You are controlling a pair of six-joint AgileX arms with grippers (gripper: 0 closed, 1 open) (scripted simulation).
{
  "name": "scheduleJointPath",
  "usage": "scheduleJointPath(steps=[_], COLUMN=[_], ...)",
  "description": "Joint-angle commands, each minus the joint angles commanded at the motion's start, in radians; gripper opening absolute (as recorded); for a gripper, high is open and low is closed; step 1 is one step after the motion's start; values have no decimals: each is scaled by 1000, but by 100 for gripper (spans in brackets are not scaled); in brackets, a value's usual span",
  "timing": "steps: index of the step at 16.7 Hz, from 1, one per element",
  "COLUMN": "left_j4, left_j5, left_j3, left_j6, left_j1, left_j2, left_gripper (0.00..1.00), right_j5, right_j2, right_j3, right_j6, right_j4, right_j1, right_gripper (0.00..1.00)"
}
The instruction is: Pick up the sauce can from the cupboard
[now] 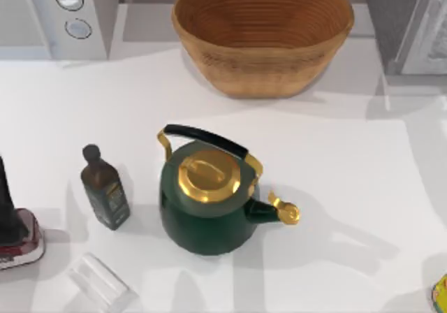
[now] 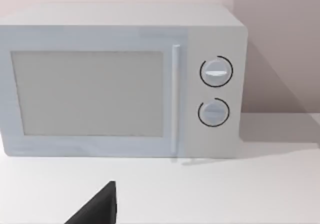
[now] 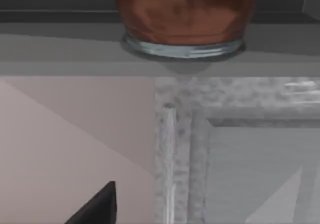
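Observation:
The sauce can [image 3: 184,21] stands on a grey shelf [image 3: 75,49] of the cupboard [image 1: 419,26] at the table's back right. I see its brown lower body, a tan label band above and a metal bottom rim; its top is cut off. A dark part of my right gripper [image 3: 97,208] shows in the right wrist view, lower than the can and well apart from it, holding nothing that I can see. A dark part of my left gripper [image 2: 97,209] shows in the left wrist view, facing the microwave [image 2: 125,84] at the back left.
A green kettle [image 1: 206,205] with gold lid stands mid-table, a dark square bottle [image 1: 105,187] to its left. A wicker basket [image 1: 262,33] sits at the back. A dark-and-red object [image 1: 17,239] lies at the left edge, a clear glass piece [image 1: 98,281] at the front left.

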Motion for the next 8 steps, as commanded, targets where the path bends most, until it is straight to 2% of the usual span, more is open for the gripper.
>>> scheduleJointPath(steps=[4,8], left_j4=[0,0], left_j5=[0,0], left_j3=[0,0], left_j6=[0,0], left_j1=[0,0], left_j2=[0,0], left_gripper=[100,100], right_j5=[35,57], right_j2=[237,382], right_j3=[330,505], right_j6=[3,5], right_j4=[-74,-120], right_j1=[33,53], right_gripper=[100,100])
